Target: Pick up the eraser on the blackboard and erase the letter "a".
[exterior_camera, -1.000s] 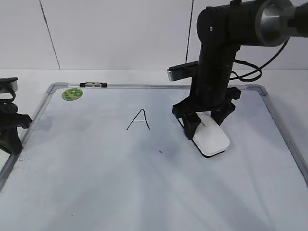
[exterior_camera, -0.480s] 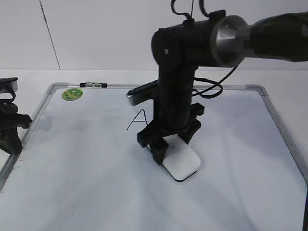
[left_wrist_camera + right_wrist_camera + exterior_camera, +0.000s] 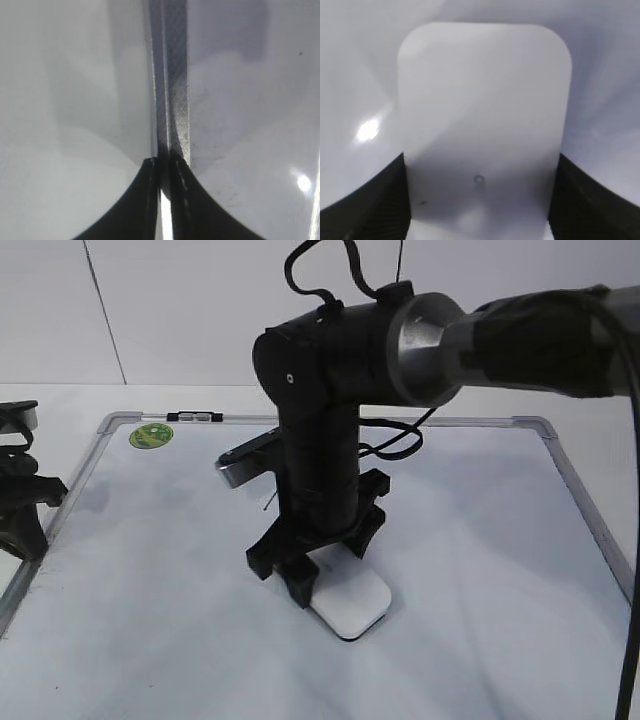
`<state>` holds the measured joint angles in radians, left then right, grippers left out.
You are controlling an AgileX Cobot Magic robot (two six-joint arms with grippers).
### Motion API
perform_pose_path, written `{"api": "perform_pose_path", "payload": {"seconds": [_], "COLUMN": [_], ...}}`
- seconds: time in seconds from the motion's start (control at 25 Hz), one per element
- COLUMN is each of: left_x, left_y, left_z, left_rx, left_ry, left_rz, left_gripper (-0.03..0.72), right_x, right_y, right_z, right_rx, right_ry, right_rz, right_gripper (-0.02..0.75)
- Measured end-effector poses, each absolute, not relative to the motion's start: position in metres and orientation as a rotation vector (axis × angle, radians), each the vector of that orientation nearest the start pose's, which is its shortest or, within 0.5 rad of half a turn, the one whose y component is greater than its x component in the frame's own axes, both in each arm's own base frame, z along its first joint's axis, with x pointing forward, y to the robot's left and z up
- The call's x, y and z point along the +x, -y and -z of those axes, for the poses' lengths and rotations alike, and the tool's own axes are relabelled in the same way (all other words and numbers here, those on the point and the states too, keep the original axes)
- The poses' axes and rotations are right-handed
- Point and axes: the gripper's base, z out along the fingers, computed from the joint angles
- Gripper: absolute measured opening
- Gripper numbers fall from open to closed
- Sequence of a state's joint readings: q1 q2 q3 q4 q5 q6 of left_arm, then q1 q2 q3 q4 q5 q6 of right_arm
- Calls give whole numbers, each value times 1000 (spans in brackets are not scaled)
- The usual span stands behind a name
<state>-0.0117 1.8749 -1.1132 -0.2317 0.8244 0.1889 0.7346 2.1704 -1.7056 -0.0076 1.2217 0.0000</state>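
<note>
Right gripper (image 3: 318, 575) is clamped on the eraser (image 3: 349, 602), one finger on each long side; the right wrist view shows both dark fingers (image 3: 367, 200) pressed against the white block (image 3: 482, 120). The eraser lies flat on the blackboard (image 3: 480, 570), near the middle of the board and toward its front edge. The right arm stands over the centre of the board and hides most of the writing there; only a short black stroke shows at its left side, and the letter "a" cannot be made out. Bare board surface lies open to the left, right and front of the eraser, well clear of the metal frame (image 3: 585, 502) on every side. A green sticker (image 3: 151, 435) sits in the board's far left corner. Left gripper (image 3: 165, 167) rests at the board's left edge, its jaws drawn together directly over the frame strip (image 3: 176, 90), holding nothing
</note>
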Motion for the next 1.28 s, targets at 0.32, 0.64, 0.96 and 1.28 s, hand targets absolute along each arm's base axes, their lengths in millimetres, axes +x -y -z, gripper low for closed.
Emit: {"api": "perform_pose_path", "payload": {"seconds": [0.32, 0.64, 0.96, 1.28], "left_x": [338, 338, 338, 338], "left_y": [19, 19, 19, 19], "left_z": [-151, -151, -151, -151], "left_rx": [72, 72, 72, 72], "left_ry": [-3045, -3045, -3045, -3045], "left_rz": [260, 260, 260, 260], "left_gripper": [29, 28, 29, 29], "right_x": [375, 387, 384, 364], "right_y": [-212, -188, -175, -145], "right_z": [-172, -174, -215, -241], "right_rx": [-809, -711, -671, -593], "right_ry": [-3047, -3071, -2982, -2979], "right_rz": [77, 71, 76, 67], "right_gripper": [565, 565, 565, 565]}}
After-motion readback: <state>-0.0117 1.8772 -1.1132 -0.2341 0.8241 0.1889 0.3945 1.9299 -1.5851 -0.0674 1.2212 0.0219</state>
